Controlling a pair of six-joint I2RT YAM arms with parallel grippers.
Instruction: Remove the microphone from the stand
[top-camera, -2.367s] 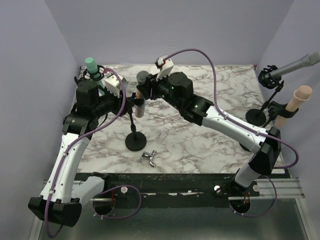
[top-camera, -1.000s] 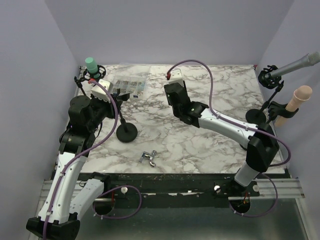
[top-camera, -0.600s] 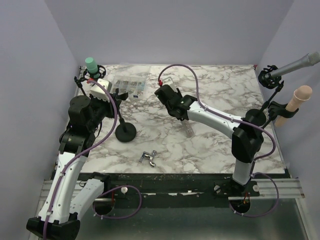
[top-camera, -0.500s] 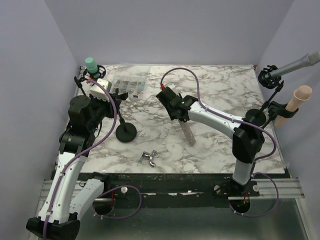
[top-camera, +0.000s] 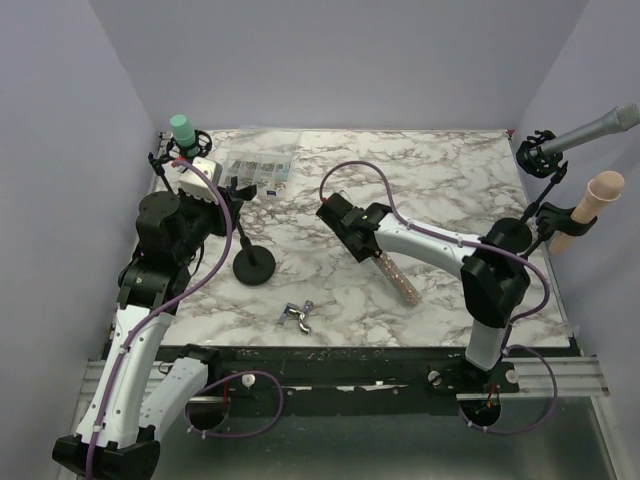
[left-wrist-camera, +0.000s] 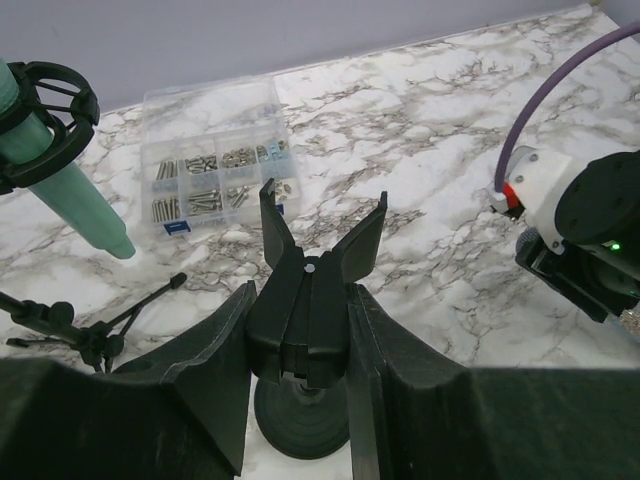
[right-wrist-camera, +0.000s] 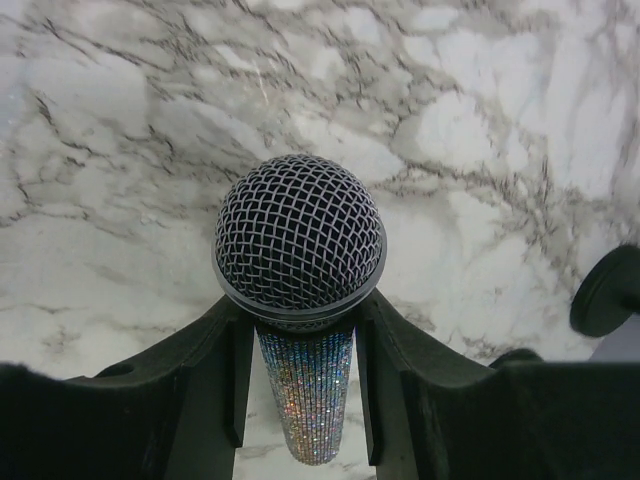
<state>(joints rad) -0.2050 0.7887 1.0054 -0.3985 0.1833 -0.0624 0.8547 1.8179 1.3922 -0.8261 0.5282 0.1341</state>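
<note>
Microphone (right-wrist-camera: 300, 250) (glittery barrel, mesh head) pinched by right gripper (top-camera: 366, 246) has sunk, perhaps onto marble table (top-camera: 450, 170); left gripper (left-wrist-camera: 300, 350) clamps emptied black stand (top-camera: 253, 268).

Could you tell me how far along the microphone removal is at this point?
Done: the microphone is out of the stand, whose clip sits empty. In hand: the right gripper grips the glittery body; the left gripper holds the stand just below the clip. Left: probably setting the microphone down and letting go.
</note>
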